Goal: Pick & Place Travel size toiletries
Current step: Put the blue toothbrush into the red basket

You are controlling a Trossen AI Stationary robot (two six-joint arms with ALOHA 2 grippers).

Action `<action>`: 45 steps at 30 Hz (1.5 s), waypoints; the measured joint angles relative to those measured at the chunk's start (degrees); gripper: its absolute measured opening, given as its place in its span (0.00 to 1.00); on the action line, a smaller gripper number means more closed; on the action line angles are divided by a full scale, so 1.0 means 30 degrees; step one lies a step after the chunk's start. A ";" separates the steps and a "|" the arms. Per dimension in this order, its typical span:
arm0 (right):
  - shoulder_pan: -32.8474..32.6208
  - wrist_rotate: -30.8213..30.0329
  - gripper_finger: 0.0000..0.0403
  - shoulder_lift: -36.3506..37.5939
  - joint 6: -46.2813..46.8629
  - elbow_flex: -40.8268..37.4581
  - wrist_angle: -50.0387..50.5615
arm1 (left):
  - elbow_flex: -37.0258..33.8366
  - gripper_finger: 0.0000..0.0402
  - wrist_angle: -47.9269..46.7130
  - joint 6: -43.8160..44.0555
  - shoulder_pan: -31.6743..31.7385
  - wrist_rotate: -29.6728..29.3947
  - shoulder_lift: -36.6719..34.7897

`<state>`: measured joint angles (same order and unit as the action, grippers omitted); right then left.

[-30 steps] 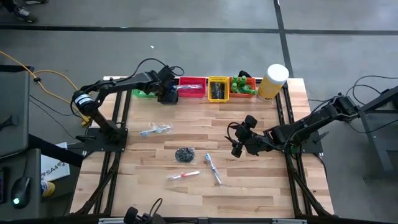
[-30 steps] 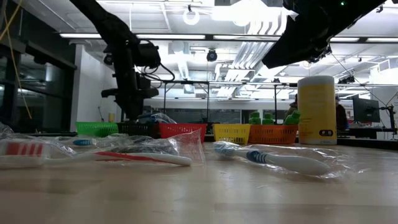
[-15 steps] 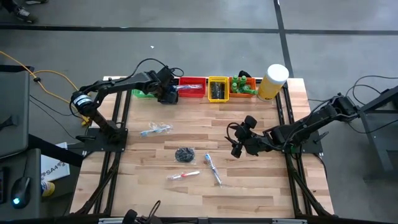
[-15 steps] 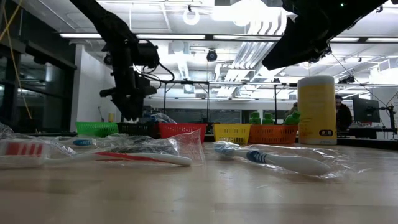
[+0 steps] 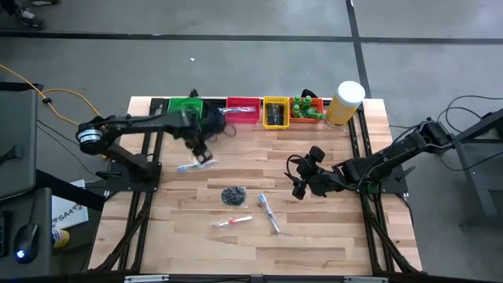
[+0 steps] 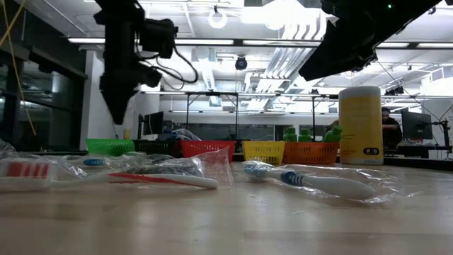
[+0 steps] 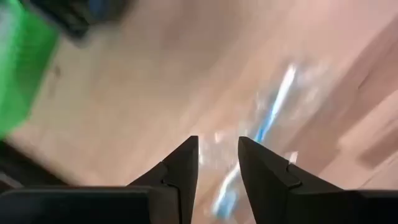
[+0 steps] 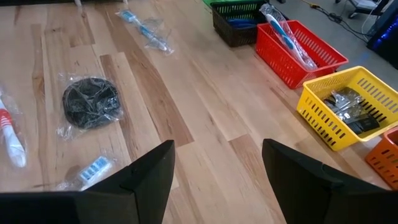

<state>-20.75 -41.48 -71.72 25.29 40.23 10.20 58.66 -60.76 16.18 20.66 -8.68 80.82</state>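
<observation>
- Fingers (image 7: 186,165) of our left gripper (image 5: 203,148) stand slightly apart, empty, above a wrapped blue toothbrush (image 5: 196,163) near the table's (image 5: 314,236) left edge.
- Our right gripper (image 5: 302,180) hangs spread, empty, toward the right edge.

- The left arm (image 5: 134,126) reaches from its base at the table's left edge across toward the middle, its forearm lying nearly level.
- The left gripper (image 5: 201,149) points down above the table, near its far edge; in the left wrist view its two dark fingers (image 7: 180,171) stand a narrow gap apart with nothing between them.
- The right arm (image 5: 393,161) stretches from the table's right edge inward, low and nearly level.
- The right gripper (image 5: 302,177) hovers over the table's right half, its fingers (image 8: 149,177) spread wide and empty.
</observation>
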 joint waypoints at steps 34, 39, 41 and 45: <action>-0.0593 -0.0027 0.59 0.0015 0.0053 0.0000 0.0034 | -0.5634 0.28 0.2370 0.0280 -0.5891 -0.0437 -0.1224; -0.0593 -0.0027 0.59 0.0015 0.0053 0.0000 0.0026 | -0.5634 0.29 0.3625 0.0893 -0.5554 -0.0399 -0.1224; -0.0593 -0.0027 0.59 0.0015 0.0053 0.0000 0.0026 | -0.5634 0.31 0.3866 0.1059 -0.5302 -0.0441 -0.1224; -0.0593 -0.0027 0.59 0.0015 0.0053 0.0000 0.0019 | -0.5634 0.40 0.3938 0.1009 -0.4612 -0.0403 -0.1224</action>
<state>-22.52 -41.56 -71.68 25.45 40.23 10.26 41.76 -48.95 19.20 6.83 -9.88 77.14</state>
